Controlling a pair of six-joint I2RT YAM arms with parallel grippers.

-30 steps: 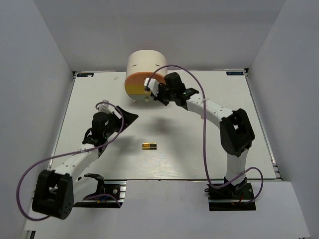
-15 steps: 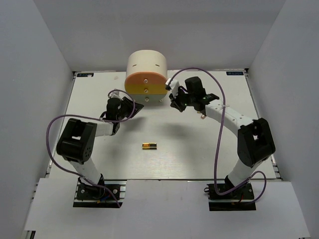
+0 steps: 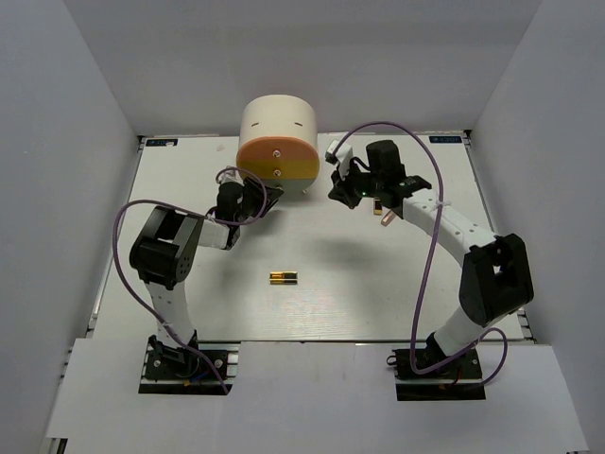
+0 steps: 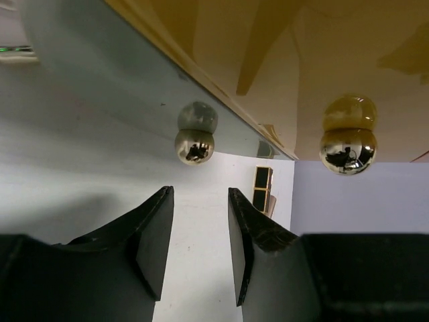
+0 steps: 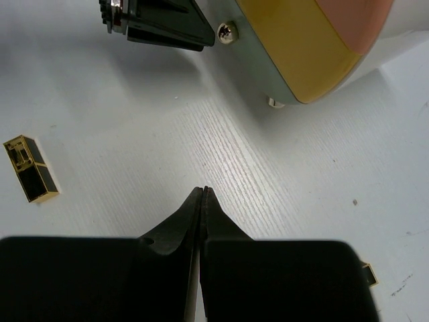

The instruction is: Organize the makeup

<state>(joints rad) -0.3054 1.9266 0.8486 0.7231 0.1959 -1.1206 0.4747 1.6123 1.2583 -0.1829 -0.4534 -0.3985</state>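
Where the white table (image 3: 170, 303) lies nearest my bases, the small gold-and-black lipstick (image 3: 283, 277) rests on its side, well apart from both hands. Farther out, my left gripper (image 4: 200, 194) stands slightly parted with nothing between its fingers, just short of the round metal knobs (image 4: 348, 142) on the cream rounded box with orange-yellow drawers (image 3: 277, 142). My right gripper (image 5: 203, 191) is pressed together and holds nothing. It is beside that box, with a small pinkish-gold piece (image 3: 386, 216) near it. The box stands at the table's far edge, and I cannot see what its drawers hold.
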